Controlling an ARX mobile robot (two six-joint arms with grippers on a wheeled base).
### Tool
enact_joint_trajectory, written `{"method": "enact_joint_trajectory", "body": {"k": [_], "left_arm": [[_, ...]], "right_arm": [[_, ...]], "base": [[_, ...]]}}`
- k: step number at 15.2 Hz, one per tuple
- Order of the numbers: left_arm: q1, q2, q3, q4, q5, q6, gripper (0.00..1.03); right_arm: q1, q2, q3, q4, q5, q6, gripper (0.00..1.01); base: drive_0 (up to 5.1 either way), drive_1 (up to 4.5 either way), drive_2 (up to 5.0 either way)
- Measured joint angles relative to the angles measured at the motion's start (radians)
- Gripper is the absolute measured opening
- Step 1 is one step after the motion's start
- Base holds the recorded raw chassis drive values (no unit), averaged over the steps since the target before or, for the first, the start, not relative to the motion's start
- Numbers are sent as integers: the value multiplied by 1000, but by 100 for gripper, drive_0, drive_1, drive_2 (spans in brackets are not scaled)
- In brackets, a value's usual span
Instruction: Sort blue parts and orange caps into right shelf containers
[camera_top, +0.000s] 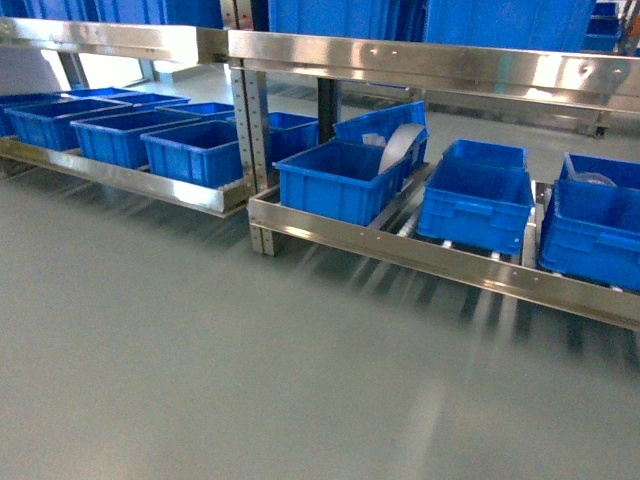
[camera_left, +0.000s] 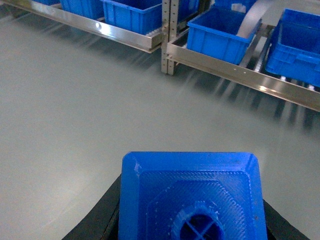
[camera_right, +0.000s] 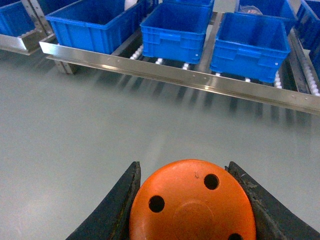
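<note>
Right gripper (camera_right: 192, 200) first: its two dark fingers (camera_right: 117, 205) are pressed against either side of an orange cap (camera_right: 192, 205), flat top toward the camera, three small round holes showing — held firm above the grey floor (camera_right: 100, 125). Over on the left, the left gripper (camera_left: 192, 210) has dark fingers (camera_left: 102, 215) hugging the sides of a blue part (camera_left: 192, 195), a ribbed square face with a round stud low in the middle. It fills the bottom of the left wrist view.

Beyond both loads, bare floor, then the steel shelf (camera_top: 400, 250) with its roller rails — low to the ground. On the right bay sit the blue crates (camera_top: 475, 205): one at the left end with a pale curved sheet (camera_top: 400, 145) propped behind it, one in the middle, one at the right edge. A second shelf (camera_top: 130, 180) further left carries more crates (camera_top: 120, 135) in a row. Neither arm shows in the head view.
</note>
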Motion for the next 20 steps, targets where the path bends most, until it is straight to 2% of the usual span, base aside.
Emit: {"method": "enact_joint_trajectory", "body": {"k": [20], "left_arm": [[0, 0, 0, 0, 0, 0, 44]], "right_arm": [[0, 0, 0, 0, 0, 0, 43]], "base": [[-164, -164, -164]]}}
